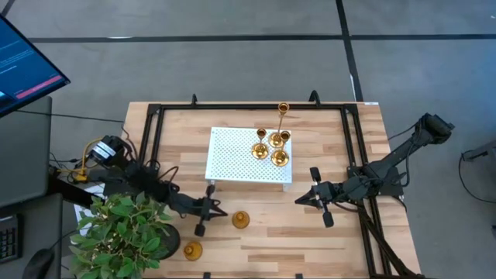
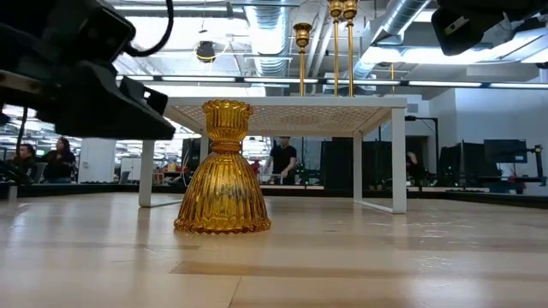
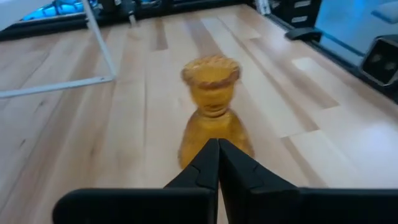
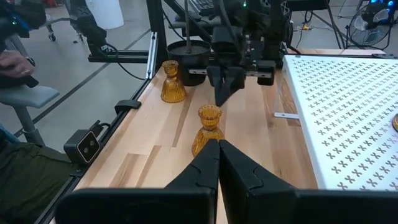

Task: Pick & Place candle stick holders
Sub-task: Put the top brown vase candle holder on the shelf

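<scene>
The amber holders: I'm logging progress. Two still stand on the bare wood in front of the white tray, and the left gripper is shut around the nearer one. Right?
Not quite. The left gripper is shut but empty, short of the amber holder, as the high view shows. The other holder does stand on the wood by the plant, both off the white tray.

Wooden table point(image 1: 310, 232) (tray point(image 1: 232, 159), two holders point(image 1: 241, 220))

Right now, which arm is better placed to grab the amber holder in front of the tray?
Left. The left gripper, fingers shut, sits right beside the amber holder and points at it. The right gripper, also shut, is farther off across the table, near the white tray.
</scene>
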Controlling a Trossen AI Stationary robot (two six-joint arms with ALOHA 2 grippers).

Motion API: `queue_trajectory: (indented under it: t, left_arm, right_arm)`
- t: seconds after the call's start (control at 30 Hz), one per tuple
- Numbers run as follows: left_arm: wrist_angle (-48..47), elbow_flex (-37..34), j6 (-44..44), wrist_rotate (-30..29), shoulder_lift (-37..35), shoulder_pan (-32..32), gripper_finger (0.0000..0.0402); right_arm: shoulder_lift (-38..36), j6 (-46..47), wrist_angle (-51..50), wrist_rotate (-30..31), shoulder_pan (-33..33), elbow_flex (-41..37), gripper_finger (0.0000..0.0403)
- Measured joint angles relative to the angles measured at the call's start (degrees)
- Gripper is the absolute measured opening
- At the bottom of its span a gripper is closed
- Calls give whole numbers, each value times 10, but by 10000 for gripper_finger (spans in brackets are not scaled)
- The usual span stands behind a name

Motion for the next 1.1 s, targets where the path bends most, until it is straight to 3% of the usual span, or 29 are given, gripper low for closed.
queue_trajectory:
  t: [0.13, 0.33, 0.67, 0.97, 1.1]
  left_arm:
    - [-1, 0, -1, 8, 14, 11, 12]
    - [2, 11, -10, 74, 21, 25, 53]
    - [3, 30, 2, 55, 30, 27, 140]
    - [35, 78, -32, 47, 123, 56, 224]
    - [42, 115, -32, 80, 156, 57, 250]
  right_arm:
    - [0, 0, 0, 0, 0, 0, 0]
    - [0, -1, 0, 0, 0, 0, 0]
    - [0, 0, -1, 0, 0, 0, 0]
    - [0, 0, -2, 0, 0, 0, 0]
    - [0, 0, -3, 0, 1, 0, 0]
